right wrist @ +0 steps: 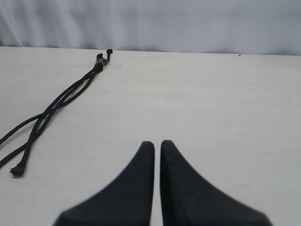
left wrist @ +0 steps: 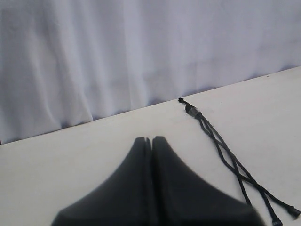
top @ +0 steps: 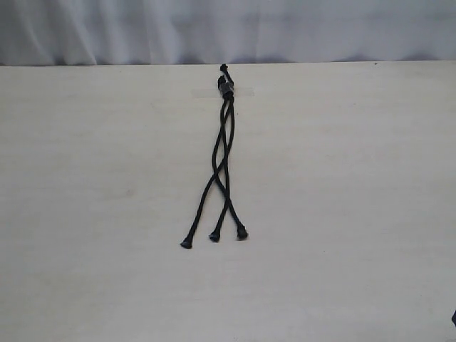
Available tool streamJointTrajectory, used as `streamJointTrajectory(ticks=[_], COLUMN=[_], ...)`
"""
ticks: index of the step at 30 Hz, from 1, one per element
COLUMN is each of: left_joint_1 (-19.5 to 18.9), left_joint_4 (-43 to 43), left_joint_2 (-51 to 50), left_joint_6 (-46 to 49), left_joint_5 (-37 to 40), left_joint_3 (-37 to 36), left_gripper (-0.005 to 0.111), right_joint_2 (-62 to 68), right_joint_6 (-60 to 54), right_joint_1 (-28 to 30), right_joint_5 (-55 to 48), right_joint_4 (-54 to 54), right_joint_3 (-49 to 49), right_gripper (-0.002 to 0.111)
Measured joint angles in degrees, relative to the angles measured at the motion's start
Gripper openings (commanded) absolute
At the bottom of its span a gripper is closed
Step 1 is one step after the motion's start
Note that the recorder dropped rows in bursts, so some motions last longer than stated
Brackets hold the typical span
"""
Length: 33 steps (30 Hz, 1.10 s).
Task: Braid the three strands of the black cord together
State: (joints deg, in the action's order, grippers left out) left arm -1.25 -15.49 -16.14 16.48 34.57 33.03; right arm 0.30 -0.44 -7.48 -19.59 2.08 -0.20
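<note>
The black cord lies on the pale table, its knotted head near the far edge. The three strands run toward the near side, crossing loosely twice, and end in knobbed tips spread slightly apart. Neither gripper shows in the exterior view. In the left wrist view my left gripper is shut on nothing, with the cord lying apart from it off to one side. In the right wrist view my right gripper is shut but for a hairline gap, empty, well away from the cord.
A strip of pale tape crosses the cord's head. A white curtain hangs behind the table's far edge. A small dark piece shows at the lower right border of the exterior view.
</note>
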Motion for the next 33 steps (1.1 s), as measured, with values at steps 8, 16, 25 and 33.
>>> streamJointTrajectory(ticks=[8, 16, 25, 33], left_joint_1=[-0.6, -5.6, -7.4, -7.4], left_joint_4=[1.8, 5.3, 5.8, 5.8], left_joint_2=[1.0, 9.8, 15.9, 16.0], left_joint_6=[0.0, 0.0, -1.8, -2.8], left_joint_5=[0.0, -8.1, -15.7, -15.6], left_joint_3=[-1.1, -16.4, -30.9, -32.9], left_gripper=[0.0, 0.0, 0.0, 0.0], right_joint_2=[0.0, 0.0, 0.0, 0.0], right_joint_6=[0.0, 0.0, 0.0, 0.0], right_joint_1=[0.0, 0.0, 0.0, 0.0], right_joint_5=[-0.1, -0.2, -0.2, -0.4], right_joint_4=[0.0, 0.0, 0.0, 0.0], right_joint_3=[0.0, 0.0, 0.0, 0.0], right_gripper=[0.004, 0.004, 0.004, 0.004])
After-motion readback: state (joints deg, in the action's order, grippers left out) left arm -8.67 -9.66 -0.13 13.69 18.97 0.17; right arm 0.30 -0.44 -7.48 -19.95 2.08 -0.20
